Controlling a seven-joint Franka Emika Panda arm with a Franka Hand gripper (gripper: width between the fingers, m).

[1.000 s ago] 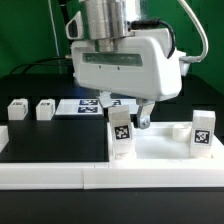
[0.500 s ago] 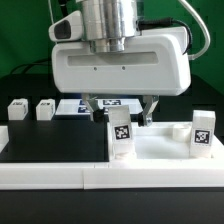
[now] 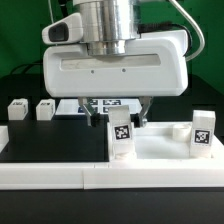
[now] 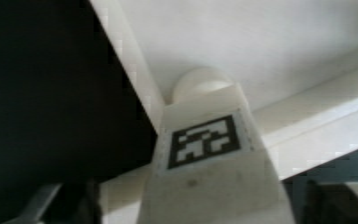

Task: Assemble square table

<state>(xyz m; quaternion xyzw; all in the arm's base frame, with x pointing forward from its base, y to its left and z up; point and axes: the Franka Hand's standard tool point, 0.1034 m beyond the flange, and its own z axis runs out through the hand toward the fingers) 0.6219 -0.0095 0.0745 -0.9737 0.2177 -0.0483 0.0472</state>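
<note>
The white square tabletop [image 3: 160, 150] lies flat at the exterior view's right. One white tagged leg [image 3: 121, 137] stands upright at its left edge, and a second leg [image 3: 203, 133] stands at its right. Two more legs [image 3: 17, 110] [image 3: 45, 109] lie on the black table at the left. My gripper [image 3: 120, 110] is open and hangs over the first leg, with one finger on each side of the leg's top. In the wrist view the leg [image 4: 202, 150] rises between the dark fingers [image 4: 43, 205], and my gripper [image 4: 194, 212] is not touching it.
The marker board [image 3: 105, 104] lies behind the gripper. A long white bar fence [image 3: 50, 175] runs along the front edge. A low round stub [image 3: 180, 128] sits at the tabletop's far side.
The gripper has turned square to the camera and come down closer over the left leg. Its fingers are still wide apart on either side of the leg. The legs have not moved.
</note>
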